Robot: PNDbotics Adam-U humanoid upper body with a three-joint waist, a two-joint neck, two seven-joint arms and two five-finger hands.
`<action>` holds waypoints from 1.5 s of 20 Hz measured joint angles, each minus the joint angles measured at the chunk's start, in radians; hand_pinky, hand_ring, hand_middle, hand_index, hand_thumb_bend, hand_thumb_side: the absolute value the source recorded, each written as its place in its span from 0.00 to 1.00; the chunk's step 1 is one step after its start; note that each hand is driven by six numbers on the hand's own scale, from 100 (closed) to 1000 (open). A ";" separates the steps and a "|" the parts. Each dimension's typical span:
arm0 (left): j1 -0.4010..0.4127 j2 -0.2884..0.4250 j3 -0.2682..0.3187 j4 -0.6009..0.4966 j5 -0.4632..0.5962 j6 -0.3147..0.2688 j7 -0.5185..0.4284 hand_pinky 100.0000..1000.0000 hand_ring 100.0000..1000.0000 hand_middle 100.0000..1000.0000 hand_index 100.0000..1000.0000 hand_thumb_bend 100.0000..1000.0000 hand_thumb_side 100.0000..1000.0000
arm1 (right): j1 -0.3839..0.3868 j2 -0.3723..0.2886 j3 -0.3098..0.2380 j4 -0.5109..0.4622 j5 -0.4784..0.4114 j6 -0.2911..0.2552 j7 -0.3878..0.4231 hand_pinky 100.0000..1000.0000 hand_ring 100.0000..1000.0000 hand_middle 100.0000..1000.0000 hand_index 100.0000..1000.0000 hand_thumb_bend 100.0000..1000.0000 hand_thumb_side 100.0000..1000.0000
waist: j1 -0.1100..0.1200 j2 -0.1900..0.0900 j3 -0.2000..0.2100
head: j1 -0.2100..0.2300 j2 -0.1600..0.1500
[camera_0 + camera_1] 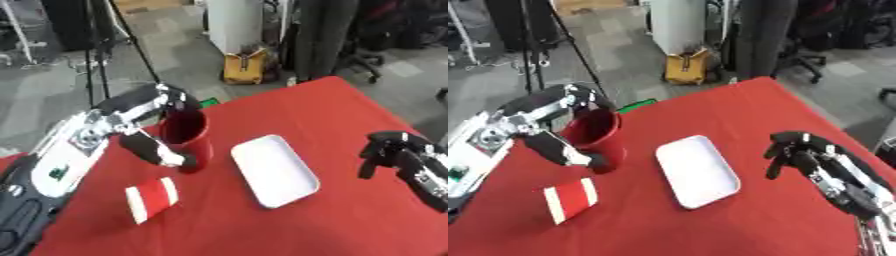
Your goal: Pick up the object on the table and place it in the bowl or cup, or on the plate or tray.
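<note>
Fingers of the left hand point(153, 145) curl around the red cup point(186, 134); right hand point(798, 152) hangs half-curled, holding nothing.

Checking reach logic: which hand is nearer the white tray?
Neither clearly. The left hand is shut on the red cup just off the white tray's left edge; the right hand, fingers curled and holding nothing, hangs off its right side, similarly far.
</note>
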 measured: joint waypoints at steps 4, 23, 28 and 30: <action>-0.011 -0.043 -0.026 0.026 -0.039 -0.033 0.021 0.43 0.36 0.46 0.72 0.02 0.28 | -0.014 0.006 0.007 0.000 -0.008 0.002 0.002 0.49 0.46 0.60 0.83 0.00 0.54 | 0.002 0.006 -0.033 | 0.012 -0.010; -0.011 -0.204 -0.028 0.302 -0.321 -0.240 0.434 0.48 0.42 0.49 0.73 0.29 0.29 | -0.038 0.026 0.024 -0.015 -0.026 0.017 0.017 0.49 0.46 0.60 0.83 0.00 0.54 | 0.020 0.027 -0.113 | 0.031 -0.036; -0.002 -0.236 -0.022 0.361 -0.417 -0.265 0.477 0.48 0.42 0.49 0.73 0.29 0.32 | -0.038 0.026 0.025 -0.020 -0.029 0.020 0.020 0.49 0.46 0.60 0.83 0.00 0.54 | 0.025 0.030 -0.121 | 0.033 -0.041; 0.001 -0.248 -0.016 0.379 -0.438 -0.276 0.494 0.47 0.41 0.48 0.73 0.29 0.32 | -0.038 0.026 0.025 -0.022 -0.029 0.020 0.020 0.49 0.46 0.60 0.83 0.00 0.54 | 0.026 0.031 -0.124 | 0.033 -0.041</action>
